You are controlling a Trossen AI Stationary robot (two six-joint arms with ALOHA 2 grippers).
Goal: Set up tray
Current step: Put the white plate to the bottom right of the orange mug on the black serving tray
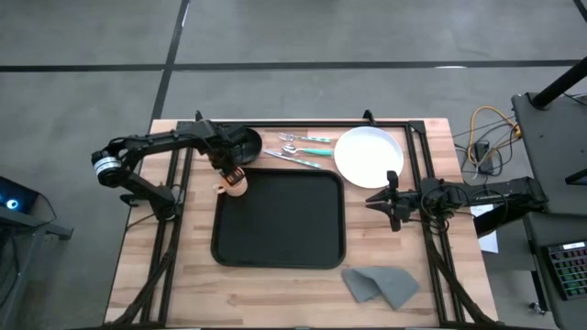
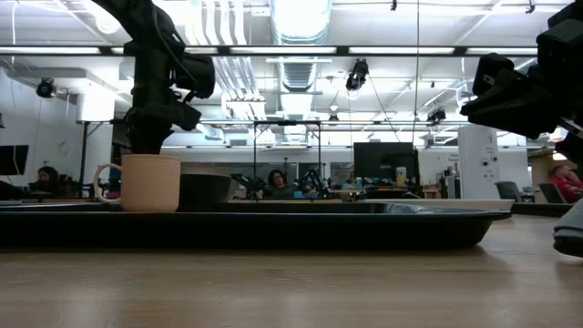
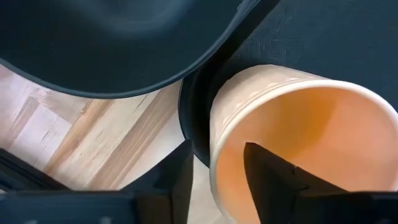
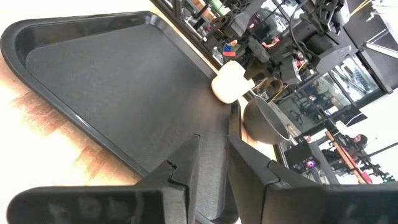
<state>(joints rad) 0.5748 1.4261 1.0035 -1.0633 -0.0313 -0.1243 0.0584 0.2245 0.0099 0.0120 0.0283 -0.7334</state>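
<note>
The black tray point(image 1: 280, 220) lies in the middle of the table. A tan cup point(image 1: 235, 188) with a handle point(image 2: 102, 179) stands upright at the tray's far left corner; the tray's rim point(image 2: 273, 219) hides its base in the low view. My left gripper point(image 1: 229, 174) comes down over the cup and is opening at its wall. My right gripper point(image 1: 376, 198) hovers just off the tray's right edge, pointing at the tray, with a narrow gap between its fingers point(image 4: 211, 163) and nothing in it. My left gripper has let go of the cup's wall just below the rim point(image 3: 214, 163). One finger point(image 3: 273, 177) is inside the cup and the other finger point(image 3: 181, 180) outside, coming from above and pointing down. The cup is upright over the tray's far left corner.
A small black bowl point(image 1: 241, 144) sits just beyond the cup on the far side. Cutlery with teal handles point(image 1: 303, 147) and a round white plate point(image 1: 369, 156) lie beyond the tray's far edge. A grey cloth point(image 1: 381, 286) is near the table's near right corner.
</note>
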